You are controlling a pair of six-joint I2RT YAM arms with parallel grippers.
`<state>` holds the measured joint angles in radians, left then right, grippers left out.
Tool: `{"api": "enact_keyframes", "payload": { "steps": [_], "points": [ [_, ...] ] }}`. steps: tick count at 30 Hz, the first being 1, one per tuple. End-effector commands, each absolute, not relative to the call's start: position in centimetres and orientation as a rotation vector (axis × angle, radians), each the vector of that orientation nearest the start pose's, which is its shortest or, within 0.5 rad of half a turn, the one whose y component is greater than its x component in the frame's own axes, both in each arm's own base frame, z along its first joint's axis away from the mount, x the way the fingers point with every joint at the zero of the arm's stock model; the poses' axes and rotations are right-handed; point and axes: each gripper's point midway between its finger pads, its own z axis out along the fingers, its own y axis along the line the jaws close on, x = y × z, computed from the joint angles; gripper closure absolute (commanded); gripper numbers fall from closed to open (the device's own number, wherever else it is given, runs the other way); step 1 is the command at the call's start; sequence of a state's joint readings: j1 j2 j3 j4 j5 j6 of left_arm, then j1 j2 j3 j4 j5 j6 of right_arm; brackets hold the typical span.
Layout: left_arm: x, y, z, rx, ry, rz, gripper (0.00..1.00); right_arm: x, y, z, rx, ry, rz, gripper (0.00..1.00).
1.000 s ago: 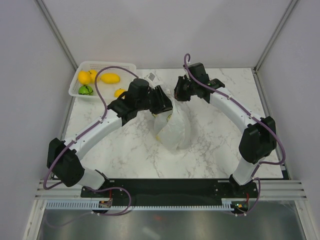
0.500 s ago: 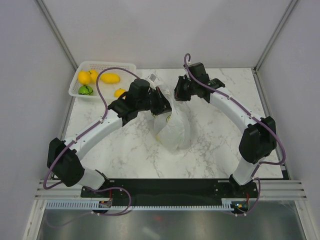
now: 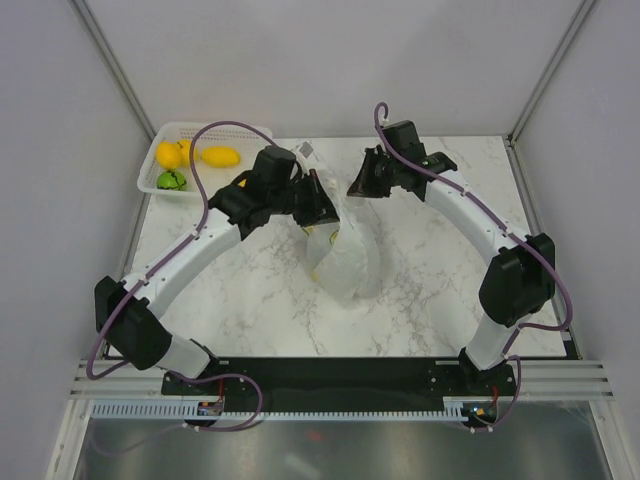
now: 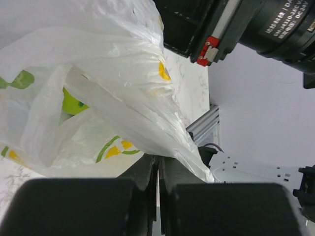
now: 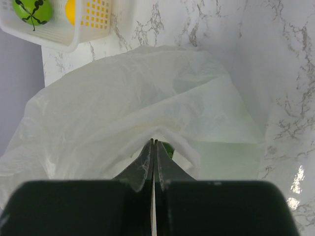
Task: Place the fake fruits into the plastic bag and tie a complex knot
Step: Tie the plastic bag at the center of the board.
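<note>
At the middle of the table (image 3: 250, 290), your plastic bag (image 3: 348, 262) stands between the arms, a green fruit (image 4: 74, 104) showing inside. Your left end effector (image 3: 318, 206) is clenched on the bag's left rim, and your right end effector (image 3: 361, 186) is clamped on its right edge. More fake fruits (image 3: 220, 156) lie in the far-left basket (image 3: 225, 129).

Both arms reached forward and curled inward, wrists nearly facing each other. The left gripper (image 3: 318, 205) was pinched tight on the plastic bag (image 3: 345, 262), and the right gripper (image 3: 362, 186) had its jaws pressed together on it too.
</note>
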<state>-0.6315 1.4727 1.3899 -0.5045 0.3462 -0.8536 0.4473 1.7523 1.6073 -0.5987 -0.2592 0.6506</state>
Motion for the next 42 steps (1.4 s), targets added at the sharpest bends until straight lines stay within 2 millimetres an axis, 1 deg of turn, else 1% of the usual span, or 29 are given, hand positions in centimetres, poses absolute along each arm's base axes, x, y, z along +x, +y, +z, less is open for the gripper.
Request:
{"api": "enact_keyframes", "payload": {
  "steps": [1,5,6,7,8,9,10,11,13,15,16,20,22,24,27,29,33,34,36,37,38,40,42],
  "points": [
    [27.8,-30.2,26.8,0.068,2.427,-1.084,0.98,40.3,26.2,22.8,0.073,2.391,0.792,1.0],
    [27.8,-29.8,26.8,0.099,2.443,-1.039,0.98,40.5,26.0,22.9,0.071,2.389,0.773,1.0],
    [27.9,-29.8,27.4,0.124,2.43,-1.034,0.98,40.5,25.9,22.7,0.072,2.392,0.766,1.0],
    [27.6,-29.6,26.7,0.13,2.474,-1.008,0.98,40.6,25.8,22.7,0.074,2.394,0.761,1.0],
    [27.6,-29.5,26.6,0.144,2.486,-0.996,0.98,40.7,25.8,22.8,0.068,2.391,0.756,1.0],
    [27.7,-29.5,27.2,0.176,2.48,-0.986,0.98,40.7,25.7,22.7,0.067,2.395,0.749,1.0],
    [27.8,-29.4,26.8,0.183,2.495,-0.964,0.98,40.7,25.7,22.8,0.065,2.395,0.744,1.0],
    [27.5,-29.0,26.6,0.192,2.519,-0.943,0.98,40.9,25.5,23.0,0.06,2.39,0.734,1.0],
    [27.6,-28.6,26.9,0.205,2.514,-0.909,0.98,41.0,25.2,23.0,0.061,2.388,0.702,1.0],
    [27.3,-28.1,26.8,0.219,2.531,-0.884,0.98,41.1,24.8,22.8,0.06,2.392,0.671,1.0],
    [27.3,-27.9,26.9,0.22,2.533,-0.886,0.98,41.1,24.6,22.6,0.062,2.396,0.657,1.0],
    [26.9,-27.4,26.3,0.212,2.569,-0.914,0.98,41.2,24.4,22.7,0.06,2.391,0.642,1.0],
    [26.7,-27.5,26.0,0.229,2.575,-0.938,0.98,41.2,24.4,22.9,0.061,2.388,0.642,1.0],
    [26.4,-27.5,25.5,0.239,2.581,-0.964,0.98,41.2,24.5,23.3,0.053,2.378,0.65,1.0],
    [26.5,-27.5,25.3,0.237,2.576,-1.013,0.98,41.3,24.3,23.9,0.051,2.368,0.641,1.0],
    [26.5,-27.8,25.9,0.257,2.549,-1.066,0.98,41.3,24.3,24.3,0.047,2.361,0.655,1.0],
    [26.8,-28.3,26.5,0.27,2.517,-1.107,0.98,40.4,25.7,25.2,-0.012,2.361,0.789,1.0],
    [26.8,-28.4,26.6,0.275,2.512,-1.116,0.98,40.2,25.8,25.0,-0.017,2.366,0.802,1.0],
    [27.0,-28.7,26.8,0.286,2.493,-1.133,0.98,39.9,26.0,25.5,-0.025,2.352,0.84,1.0],
    [27.0,-28.8,26.8,0.291,2.488,-1.141,0.98,39.3,26.3,25.4,-0.036,2.362,0.877,1.0],
    [27.1,-29.0,26.9,0.294,2.482,-1.151,0.98,39.1,26.4,25.7,-0.04,2.353,0.899,0.99],
    [27.1,-29.2,27.0,0.3,2.475,-1.171,0.98,38.5,26.9,25.8,-0.058,2.356,0.977,0.95],
    [27.3,-29.4,27.1,0.312,2.461,-1.188,0.98,38.1,27.0,26.0,-0.073,2.357,1.034,0.88]
  ]
}}
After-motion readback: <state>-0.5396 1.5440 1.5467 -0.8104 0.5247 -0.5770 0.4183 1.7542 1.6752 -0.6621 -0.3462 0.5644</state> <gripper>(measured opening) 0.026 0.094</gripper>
